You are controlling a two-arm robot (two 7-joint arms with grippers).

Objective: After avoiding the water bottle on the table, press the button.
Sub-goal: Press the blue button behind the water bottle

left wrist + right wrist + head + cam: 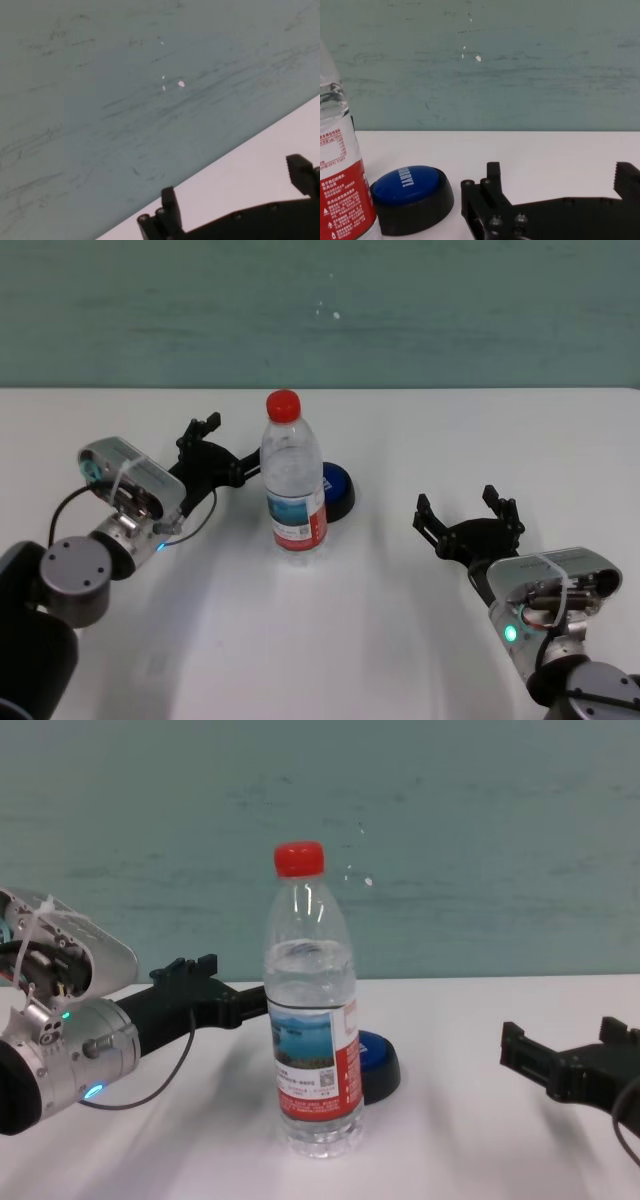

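- Our bottle [295, 480] stands mid-table [330, 650], with the button [337, 490] tucked touching-close behind it at about 1 o'clock.
- Left gripper [203, 443] sits wide open at the bottle's 10 o'clock; right gripper [468, 512] is wide open at 4 o'clock.
- We'd swing around the far side and come down on the dome, keeping off the cap.

The tall clear plastic water bottle with a red screw cap [295, 477] stands upright near the middle of the plain white tabletop [450, 430]. The low round blue-topped, black-based push-button [335, 491] sits just behind the bottle, to its right. The left tool [207, 447] lies left of the bottle; the right tool [468, 511] lies well right of it.
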